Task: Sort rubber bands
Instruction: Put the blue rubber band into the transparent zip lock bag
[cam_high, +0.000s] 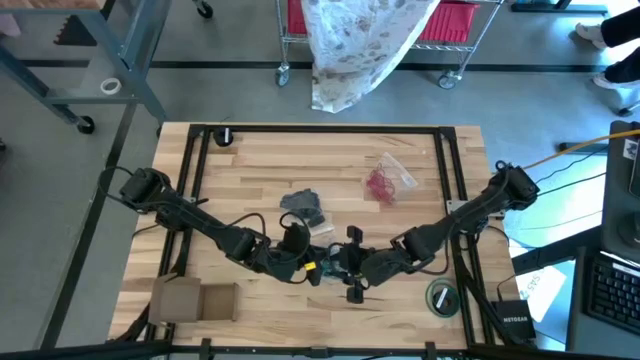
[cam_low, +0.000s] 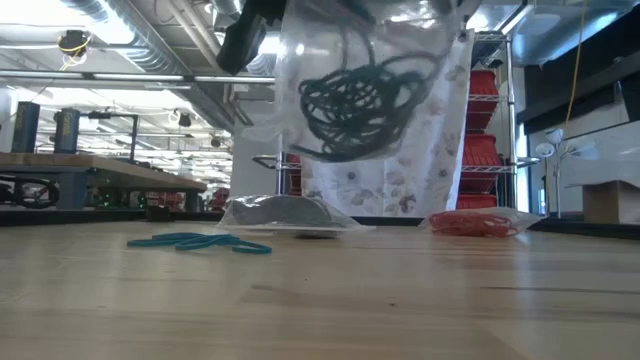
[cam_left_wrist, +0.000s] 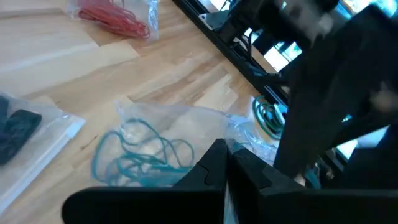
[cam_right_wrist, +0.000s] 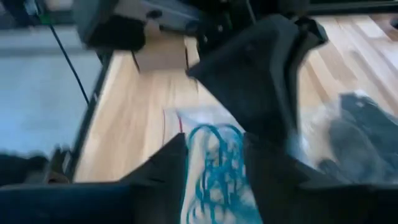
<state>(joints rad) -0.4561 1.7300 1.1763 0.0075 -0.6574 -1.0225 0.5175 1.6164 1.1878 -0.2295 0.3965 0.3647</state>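
Observation:
A clear plastic bag (cam_high: 330, 255) holding teal rubber bands (cam_low: 350, 100) hangs lifted above the near middle of the table, between both grippers. My left gripper (cam_left_wrist: 227, 165) is shut on it. My right gripper (cam_right_wrist: 216, 180) comes from the other side, with the bag (cam_right_wrist: 217, 158) filling the narrow gap between its fingers. A few loose teal bands (cam_low: 200, 242) lie flat on the wood. A bag of dark grey bands (cam_high: 305, 205) and a bag of red bands (cam_high: 385, 182) lie farther back. My left gripper pinches the clear bag's plastic edge (cam_left_wrist: 233, 140) between its two shut fingers, coming from the table's left. The bag hangs clear of the table with the teal bands sagging inside it. My right gripper has its fingers (cam_right_wrist: 168, 174) partly open around the bag from the table's right, with plastic and teal bands (cam_right_wrist: 214, 146) between them. Which part of the bag is between them, I cannot tell.
An open cardboard box (cam_high: 195, 300) stands at the near left corner and a green roll (cam_high: 442, 298) at the near right. A black frame rail (cam_high: 200, 150) runs around the table. Bare wood lies along the far left.

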